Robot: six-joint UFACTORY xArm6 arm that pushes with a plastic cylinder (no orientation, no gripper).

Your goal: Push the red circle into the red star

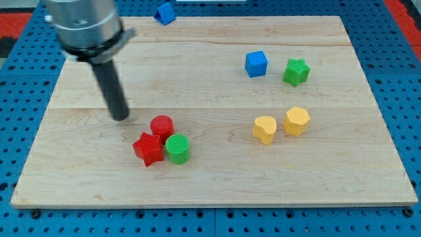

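Red star (148,149): lying nearest the view's bottom on the counter (217,187), touching the red circle (162,125) just above it.
Green cylinder (177,149): pressing against both from the view's right.
My tip (120,117): moving left of the circle, slightly apart; no gripper is showing.
Yellow blocks (264,129) (297,121), blue cube (256,64), green star (296,72): sitting well apart, right.
Blue block (164,12): sitting at the top edge.

Pale smooth wooden board (210,59)

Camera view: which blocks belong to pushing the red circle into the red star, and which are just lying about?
Job:
red circle
red star
my tip, at the circle's left

Lying about:
green circle
blue cube
green star
yellow heart
yellow hexagon
blue block
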